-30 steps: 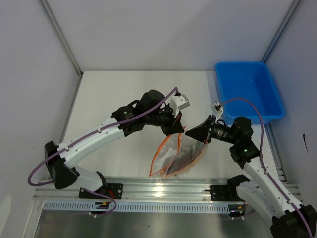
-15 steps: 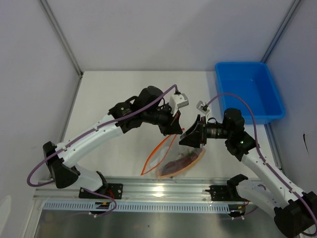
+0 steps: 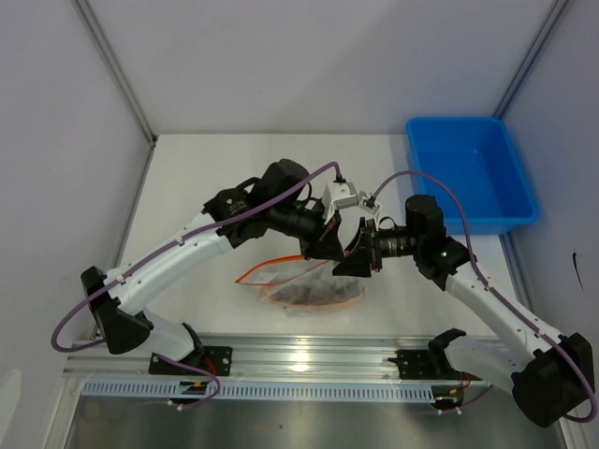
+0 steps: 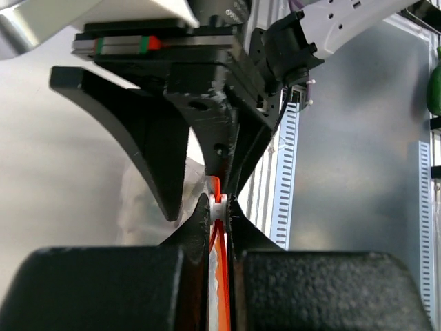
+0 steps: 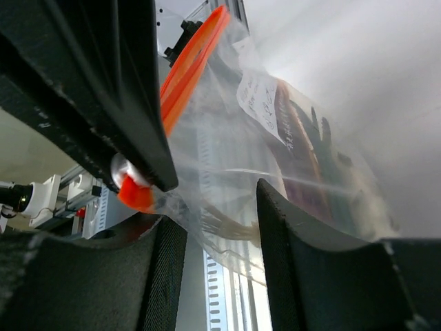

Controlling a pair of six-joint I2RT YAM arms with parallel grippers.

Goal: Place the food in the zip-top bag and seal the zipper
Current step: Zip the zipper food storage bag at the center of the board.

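The clear zip-top bag (image 3: 309,292) lies low over the table's front with the food (image 3: 316,296) dark inside it. Its orange-red zipper (image 3: 271,268) runs left from the grippers. My left gripper (image 3: 329,249) is shut on the zipper (image 4: 220,276) at its white slider (image 4: 219,205). My right gripper (image 3: 356,260) is right against it, open, its fingers either side of the bag's corner (image 5: 227,165) without closing on it. In the right wrist view the food (image 5: 306,148) shows through the plastic, and the zipper (image 5: 189,58) slants upward.
A blue plastic tray (image 3: 454,122) stands at the back right. A metal rail (image 3: 309,360) runs along the near edge just in front of the bag. Grey walls close in both sides and the back.
The right gripper has moved left until it meets the left gripper. The bag, which hung down from both, has swung out to the left and now lies flatter and lower.
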